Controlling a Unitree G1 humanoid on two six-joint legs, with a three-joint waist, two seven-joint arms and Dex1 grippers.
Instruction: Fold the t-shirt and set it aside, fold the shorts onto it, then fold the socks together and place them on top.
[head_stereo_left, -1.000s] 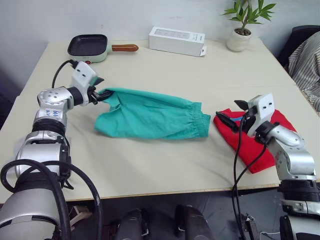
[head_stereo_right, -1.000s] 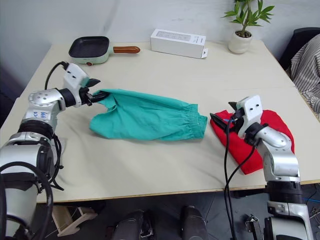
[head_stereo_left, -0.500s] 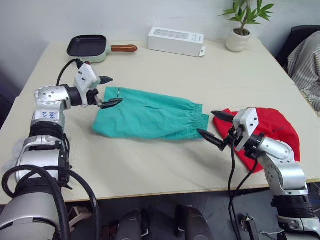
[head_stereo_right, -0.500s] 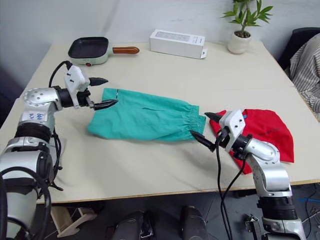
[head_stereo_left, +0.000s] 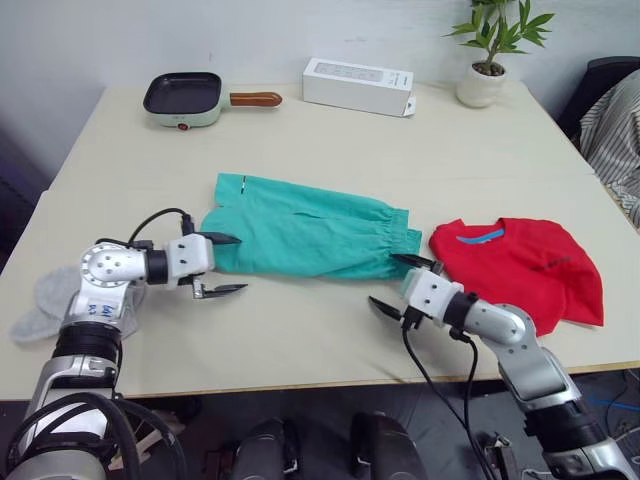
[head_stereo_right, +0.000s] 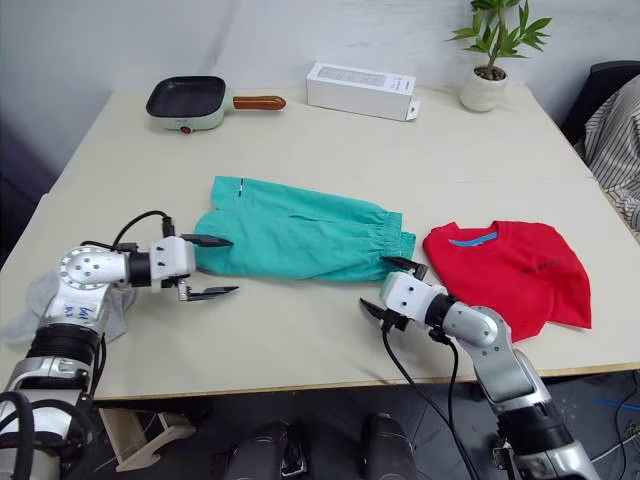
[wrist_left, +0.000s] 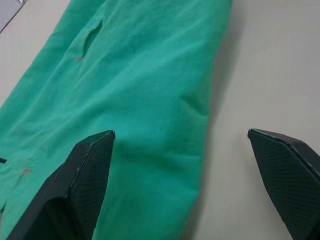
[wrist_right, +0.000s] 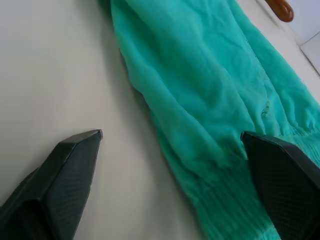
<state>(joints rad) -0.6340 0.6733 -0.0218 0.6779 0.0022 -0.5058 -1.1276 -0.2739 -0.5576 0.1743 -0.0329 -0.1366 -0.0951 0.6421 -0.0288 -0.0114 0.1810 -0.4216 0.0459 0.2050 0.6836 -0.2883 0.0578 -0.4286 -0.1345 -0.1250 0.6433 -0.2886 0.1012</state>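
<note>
The teal shorts (head_stereo_left: 310, 235) lie flat, folded lengthwise, across the middle of the table. To their right the red t-shirt (head_stereo_left: 520, 265) lies folded, its blue neck label showing. My left gripper (head_stereo_left: 228, 265) is open low over the table at the shorts' near left corner, holding nothing. My right gripper (head_stereo_left: 392, 283) is open just in front of the shorts' waistband end, between shorts and t-shirt, also holding nothing. The grey socks (head_stereo_left: 40, 300) lie at the table's left edge, partly behind my left arm. Both wrist views show the shorts (wrist_left: 140, 100) between open fingers (wrist_right: 65, 170).
A black pan with a wooden handle (head_stereo_left: 185, 95), a white box (head_stereo_left: 358, 84) and a potted plant (head_stereo_left: 487, 80) stand along the far edge. A striped cloth (head_stereo_left: 615, 120) hangs on a chair beyond the table's right side.
My left gripper let go of the shorts' far left corner, opened and came down to their near left corner. My right gripper moved left off the t-shirt to the waistband end.
</note>
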